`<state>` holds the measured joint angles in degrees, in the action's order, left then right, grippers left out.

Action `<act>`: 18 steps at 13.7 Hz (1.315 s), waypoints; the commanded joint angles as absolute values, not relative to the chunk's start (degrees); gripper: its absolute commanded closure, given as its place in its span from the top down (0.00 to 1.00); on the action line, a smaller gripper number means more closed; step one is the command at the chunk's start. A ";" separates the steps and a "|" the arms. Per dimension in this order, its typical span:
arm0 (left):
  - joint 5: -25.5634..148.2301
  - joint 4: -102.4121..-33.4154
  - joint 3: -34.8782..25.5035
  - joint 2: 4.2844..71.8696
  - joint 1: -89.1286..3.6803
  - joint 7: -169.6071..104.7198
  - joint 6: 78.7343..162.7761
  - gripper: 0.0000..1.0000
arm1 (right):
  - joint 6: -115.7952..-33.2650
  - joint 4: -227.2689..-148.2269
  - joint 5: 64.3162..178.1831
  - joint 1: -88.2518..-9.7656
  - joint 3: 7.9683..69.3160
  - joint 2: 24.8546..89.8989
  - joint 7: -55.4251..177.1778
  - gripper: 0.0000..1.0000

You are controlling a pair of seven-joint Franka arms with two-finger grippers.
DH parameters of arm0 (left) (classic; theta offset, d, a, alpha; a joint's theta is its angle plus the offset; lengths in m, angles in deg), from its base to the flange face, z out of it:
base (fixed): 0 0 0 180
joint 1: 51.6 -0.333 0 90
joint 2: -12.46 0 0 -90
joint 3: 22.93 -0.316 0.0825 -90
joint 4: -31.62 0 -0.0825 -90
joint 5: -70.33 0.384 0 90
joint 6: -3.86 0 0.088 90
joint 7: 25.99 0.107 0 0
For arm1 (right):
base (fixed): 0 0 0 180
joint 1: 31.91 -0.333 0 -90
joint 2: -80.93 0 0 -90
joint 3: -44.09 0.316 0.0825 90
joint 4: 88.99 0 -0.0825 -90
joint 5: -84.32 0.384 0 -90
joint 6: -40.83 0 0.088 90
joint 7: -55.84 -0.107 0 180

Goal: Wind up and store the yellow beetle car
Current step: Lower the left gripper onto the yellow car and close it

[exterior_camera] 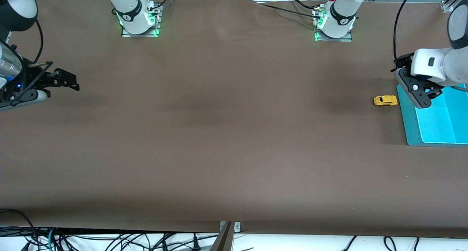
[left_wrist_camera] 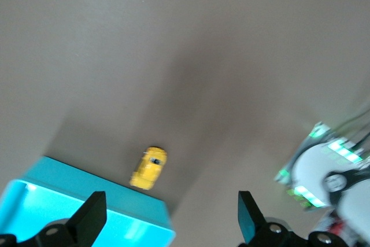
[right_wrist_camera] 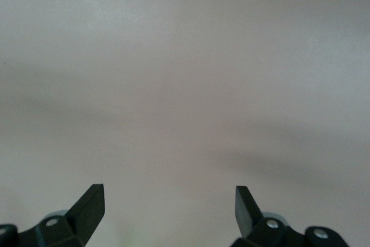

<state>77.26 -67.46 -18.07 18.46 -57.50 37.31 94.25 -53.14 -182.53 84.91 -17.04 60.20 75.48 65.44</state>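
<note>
Two arms reach over a brown table [exterior_camera: 219, 134] in the front view: the yellow beetle car [exterior_camera: 385, 100] sits on it just beside a turquoise tray [exterior_camera: 409, 126], at the left arm's end. The left gripper [exterior_camera: 420, 93] hangs over the tray's edge; the right gripper [exterior_camera: 67, 81] waits over bare table. From the left wrist, fingers [left_wrist_camera: 89, 218] spread wide, the car [left_wrist_camera: 149, 168] beside the tray [left_wrist_camera: 87, 201]. From the right wrist, fingers [right_wrist_camera: 92, 203] spread wide, holding nothing.

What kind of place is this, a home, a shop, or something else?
Most likely a robotics lab. Two arms are bolted to a long brown table, loose cables hang at its edge, and only a yellow beetle car and a turquoise tray lie on it.
</note>
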 commanded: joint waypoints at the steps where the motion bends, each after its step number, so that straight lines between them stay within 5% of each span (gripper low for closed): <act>1: 81.56 -75.14 -17.56 17.38 -58.71 51.47 106.03 1.00 | -51.81 -182.24 85.90 -19.77 58.25 77.06 61.57 1.00; 7: 86.22 -96.84 -17.39 13.68 -67.40 63.56 129.94 1.00 | -50.58 -182.59 85.28 -21.28 57.80 77.77 60.24 1.00; 18: 91.06 -110.67 -17.39 24.57 -78.84 65.76 155.55 1.00 | -50.76 -182.24 85.11 -21.28 57.89 77.68 60.77 1.00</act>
<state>88.75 -109.02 -18.01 24.56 -77.04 63.86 151.78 -51.69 -182.54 84.91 -20.74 58.50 76.94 60.84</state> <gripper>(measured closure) 0.000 0.000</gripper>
